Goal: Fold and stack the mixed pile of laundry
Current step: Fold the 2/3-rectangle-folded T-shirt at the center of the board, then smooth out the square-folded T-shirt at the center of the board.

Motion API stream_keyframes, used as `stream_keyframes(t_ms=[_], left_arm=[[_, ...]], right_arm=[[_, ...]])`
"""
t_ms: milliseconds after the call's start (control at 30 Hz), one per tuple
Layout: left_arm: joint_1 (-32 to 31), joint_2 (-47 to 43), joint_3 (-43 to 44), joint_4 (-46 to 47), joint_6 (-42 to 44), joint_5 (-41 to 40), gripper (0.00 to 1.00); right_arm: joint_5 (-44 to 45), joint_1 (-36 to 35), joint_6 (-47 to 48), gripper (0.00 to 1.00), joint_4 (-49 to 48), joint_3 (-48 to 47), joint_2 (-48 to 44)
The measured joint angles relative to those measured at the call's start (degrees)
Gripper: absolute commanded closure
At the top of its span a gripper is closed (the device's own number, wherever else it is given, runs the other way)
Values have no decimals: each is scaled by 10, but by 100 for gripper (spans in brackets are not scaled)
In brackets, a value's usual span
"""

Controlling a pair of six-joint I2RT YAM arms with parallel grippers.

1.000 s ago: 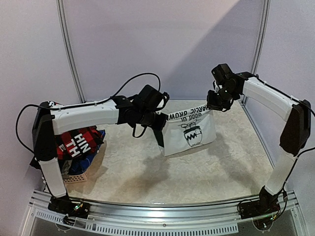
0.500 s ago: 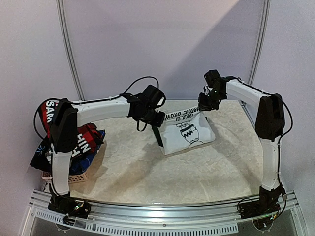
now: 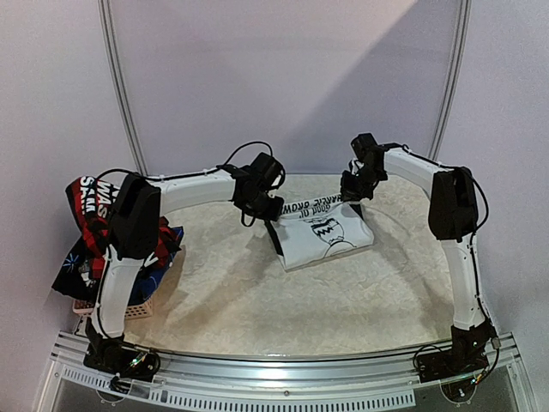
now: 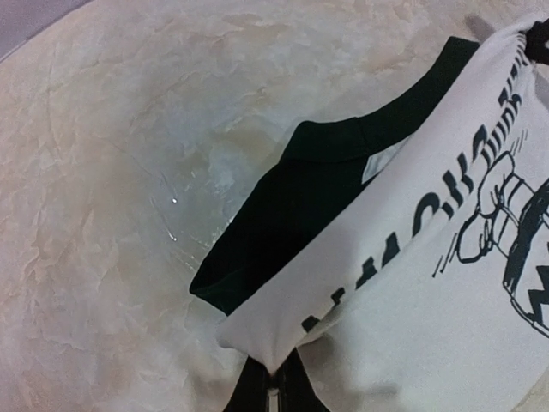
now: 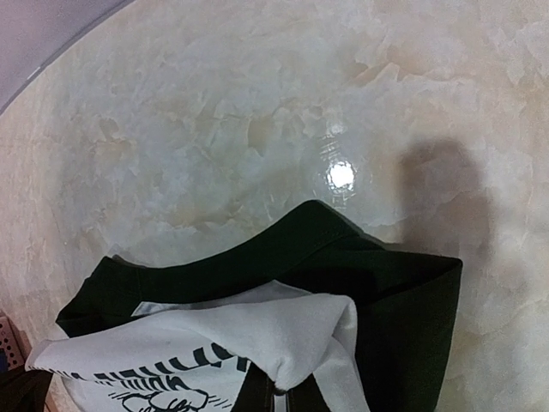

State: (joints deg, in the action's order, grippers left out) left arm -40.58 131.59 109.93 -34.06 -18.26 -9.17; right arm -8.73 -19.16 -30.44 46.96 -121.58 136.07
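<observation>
Arms are further back and lower; T-shirt [image 3: 322,236] mostly rests on surface [image 3: 257,292]. The left end effector [image 3: 273,209] and right end effector [image 3: 352,193] each clamp a top corner. Keep the edge taut, lower evenly.

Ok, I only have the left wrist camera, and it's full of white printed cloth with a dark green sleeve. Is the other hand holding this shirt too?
Observer: Yes, the right wrist view shows the right hand shut on a white fold of the white-and-dark-green printed T-shirt.
Operator: Is it off the table?
Observer: Partly. From above, its top edge hangs stretched between the left hand and the right, and its lower part seems to rest on the beige marbled table.
Operator: What's left to fold?
Observer: A heap of garments on a small pinkish woven basket at the table's left edge, a red-black plaid shirt with white lettering uppermost.
</observation>
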Motion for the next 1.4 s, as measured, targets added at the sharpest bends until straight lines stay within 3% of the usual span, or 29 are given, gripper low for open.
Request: stream_keyframes(t_ms=[133,300,400,533,600,867,1133,1400], left_arm=[[3,23,14,-5,-3,2,100],[5,44,24,-14,-7,-4,92],[8,46,25,-24,-6,-12,73],[14,44,26,-35,-5,-38,41],[16,38,18,-34,-2,-49,35],[6,-66,-76,-13,11,-71,36],[-47,-143,-142,41,28,-44,47],[-95,-143,-157,83,37,4,53]], right_arm=[[-3,2,-4,93,-5,0,14],[-9,5,-9,70,-16,0,17],[-9,12,-13,50,-22,0,17],[-9,23,-13,43,-30,0,15],[-9,26,-13,42,-32,1,7],[-23,26,-3,42,-81,156,-153],[-95,12,21,60,-158,301,-269],[-193,-9,35,76,-197,370,-268]])
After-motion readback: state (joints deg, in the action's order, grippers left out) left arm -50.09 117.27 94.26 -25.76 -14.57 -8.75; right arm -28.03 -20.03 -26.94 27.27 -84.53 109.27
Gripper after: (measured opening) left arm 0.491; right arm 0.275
